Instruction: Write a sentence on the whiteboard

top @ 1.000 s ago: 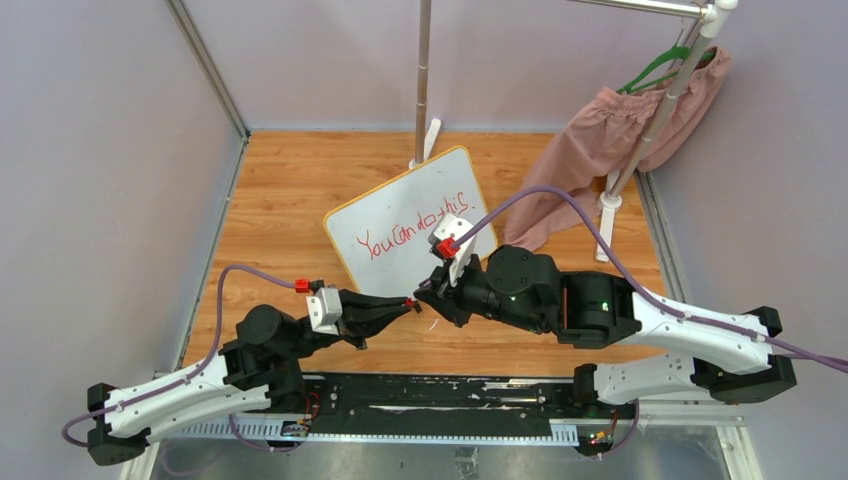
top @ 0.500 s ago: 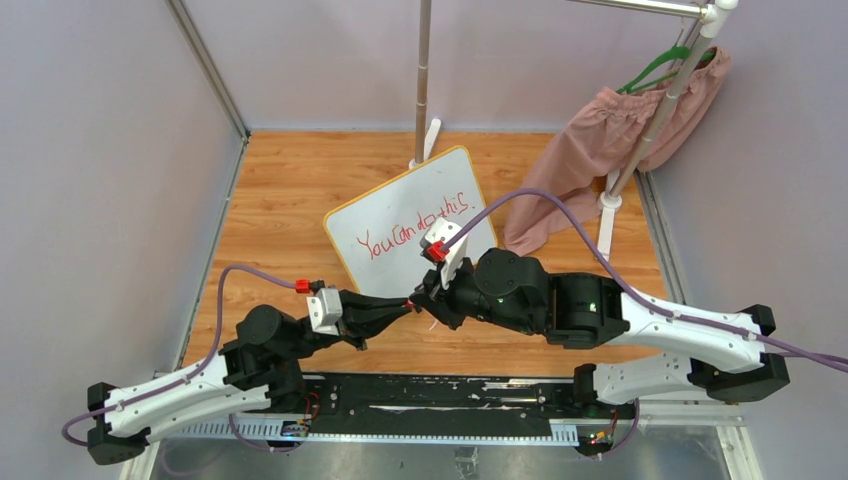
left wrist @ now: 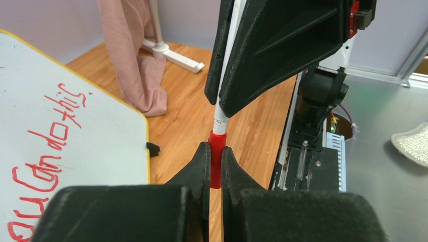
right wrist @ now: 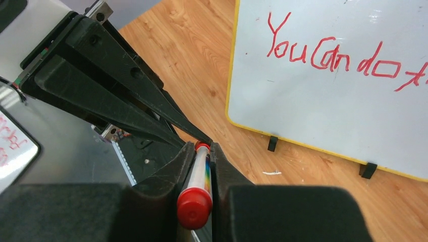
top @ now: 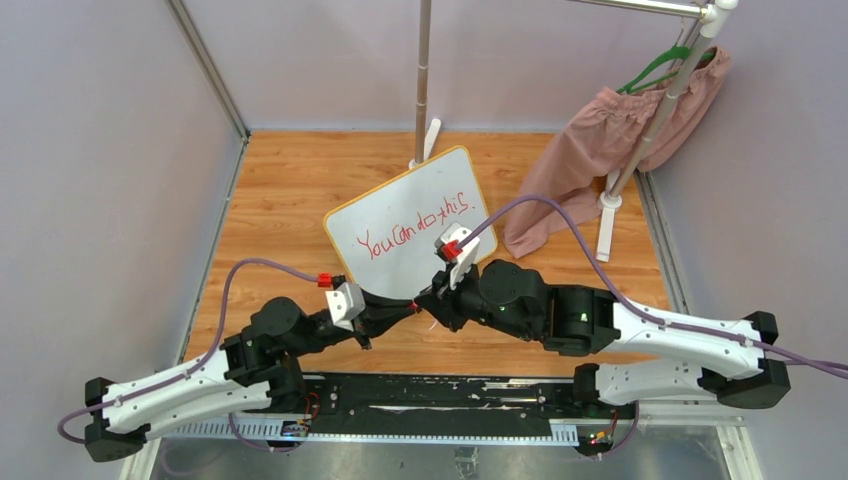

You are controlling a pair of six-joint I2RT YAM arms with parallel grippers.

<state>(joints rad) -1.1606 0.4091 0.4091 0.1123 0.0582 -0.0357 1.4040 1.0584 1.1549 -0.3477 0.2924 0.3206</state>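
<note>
Now your right gripper [right wrist: 202,151] clamps the marker [right wrist: 200,177] while the left gripper [left wrist: 213,156] pinches its red cap [left wrist: 217,157] (apparently recapping), below the whiteboard [top: 400,215]. Misaligned pushing could jam or drop it.

Left gripper [top: 408,306] and right gripper [top: 428,300] now closer, cap on marker [right wrist: 199,179].
</note>
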